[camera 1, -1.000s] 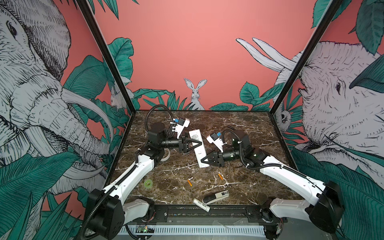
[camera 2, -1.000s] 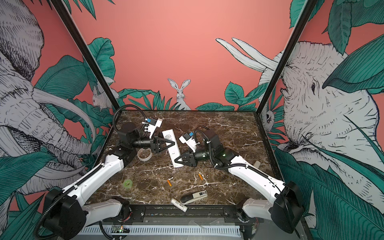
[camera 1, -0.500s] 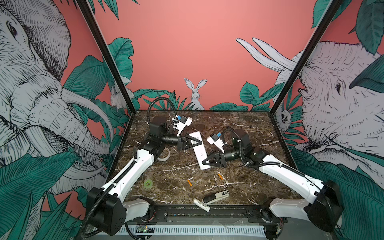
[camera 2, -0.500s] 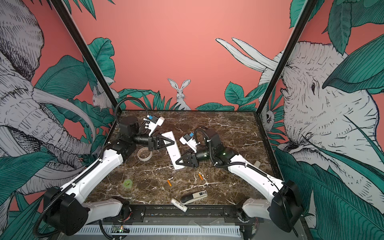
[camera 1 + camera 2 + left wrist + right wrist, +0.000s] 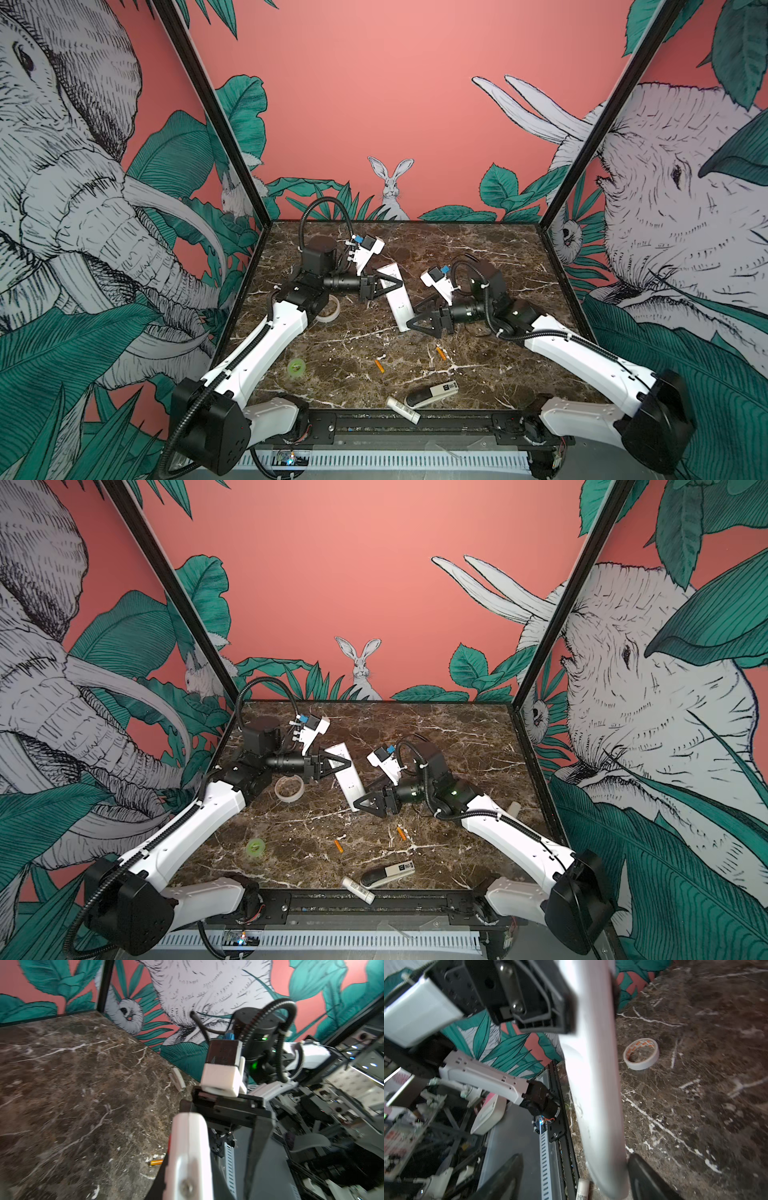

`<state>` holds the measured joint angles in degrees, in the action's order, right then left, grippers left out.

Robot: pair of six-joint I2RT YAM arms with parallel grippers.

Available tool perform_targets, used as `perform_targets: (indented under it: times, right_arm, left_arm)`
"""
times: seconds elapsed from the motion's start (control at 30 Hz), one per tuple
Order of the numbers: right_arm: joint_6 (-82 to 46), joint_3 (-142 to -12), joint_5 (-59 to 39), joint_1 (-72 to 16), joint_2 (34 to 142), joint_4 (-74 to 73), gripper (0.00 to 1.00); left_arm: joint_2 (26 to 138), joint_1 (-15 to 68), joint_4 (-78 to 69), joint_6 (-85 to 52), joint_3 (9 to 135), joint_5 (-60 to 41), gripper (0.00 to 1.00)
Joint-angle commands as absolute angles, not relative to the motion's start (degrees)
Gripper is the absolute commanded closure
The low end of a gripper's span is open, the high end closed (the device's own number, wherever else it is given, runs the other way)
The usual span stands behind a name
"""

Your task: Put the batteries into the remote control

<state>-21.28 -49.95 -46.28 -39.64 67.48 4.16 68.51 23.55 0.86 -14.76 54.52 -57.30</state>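
The remote control (image 5: 399,305) (image 5: 349,781), long and white, is held slanted in the air above mid-table. My left gripper (image 5: 397,283) (image 5: 344,764) is shut on its far end. My right gripper (image 5: 413,316) (image 5: 362,796) stands open around its near end, fingers apart on either side. In the right wrist view the remote control (image 5: 596,1084) shows its plain white side between my spread fingers (image 5: 648,1180). Two orange batteries (image 5: 379,365) (image 5: 440,353) lie loose on the marble nearer the front, as in the other top view (image 5: 338,846) (image 5: 401,833). One battery (image 5: 156,1162) shows beside the held remote control (image 5: 189,1157).
A white tape roll (image 5: 328,309) (image 5: 641,1053) sits by the left arm, and a small green roll (image 5: 297,368) lies front left. A black-and-white device (image 5: 432,392) and a white labelled tube (image 5: 402,409) lie at the front edge. A small white piece (image 5: 513,810) rests by the right wall.
My left gripper closed on the remote's far end. My right gripper, which was shut on the near end, has opened and let go.
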Motion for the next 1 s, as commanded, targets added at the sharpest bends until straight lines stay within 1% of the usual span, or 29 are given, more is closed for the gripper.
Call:
perform_targets:
  times: [0.0, 0.1, 0.17, 0.23, 0.3, 0.37, 0.5, 0.6, 0.77, 0.9, 0.97]
  right_arm:
    - [-27.85, -45.89, -31.30, -39.64, 65.32, -1.32, 0.01]
    - [-32.00, -43.15, -23.57, -39.54, 66.24, -4.45, 0.01]
    - [-33.21, -43.90, -19.66, -39.55, 68.71, -2.02, 0.01]
    - [-33.85, -45.57, -17.87, -39.56, 72.28, 0.74, 0.01]
    - [-35.50, -46.44, -17.35, -39.62, 75.50, 0.91, 0.01]
    - [-37.88, -46.00, -18.43, -39.64, 78.55, -2.28, 0.01]
    - [-43.66, -45.63, -19.61, -40.11, 84.41, -9.19, 0.01]
    - [-46.39, -47.72, -19.78, -41.73, 89.00, -11.39, 0.01]
    - [-50.78, -51.26, -19.77, -44.35, 96.43, -14.49, 0.02]
    - [-55.10, -51.84, -20.09, -45.60, 100.47, -21.03, 0.07]
    - [-56.59, -52.37, -19.29, -46.01, 101.85, -21.82, 0.12]
  left_arm:
    - [67.54, 23.18, -7.65, -18.48, 48.97, -44.51, 1.00]
    - [68.36, 23.20, -18.17, -23.90, 43.07, -38.73, 1.00]
    - [69.44, 23.33, -22.62, -25.81, 40.10, -35.16, 1.00]
    - [70.60, 23.62, -27.35, -28.00, 36.93, -30.21, 1.00]
    - [71.74, 24.05, -32.48, -30.25, 33.51, -26.32, 1.00]
    - [72.62, 24.88, -37.50, -31.23, 30.11, -22.21, 1.00]
    - [74.07, 26.66, -42.54, -32.18, 25.89, -15.45, 1.00]
    - [74.24, 27.51, -48.02, -33.08, 22.04, -11.72, 1.00]
    - [75.18, 28.02, -49.21, -33.33, 19.59, -9.12, 1.00]
    - [75.26, 28.11, -50.63, -33.57, 17.86, -7.98, 1.00]
    - [74.80, 28.12, -49.90, -33.18, 17.58, -7.81, 1.00]
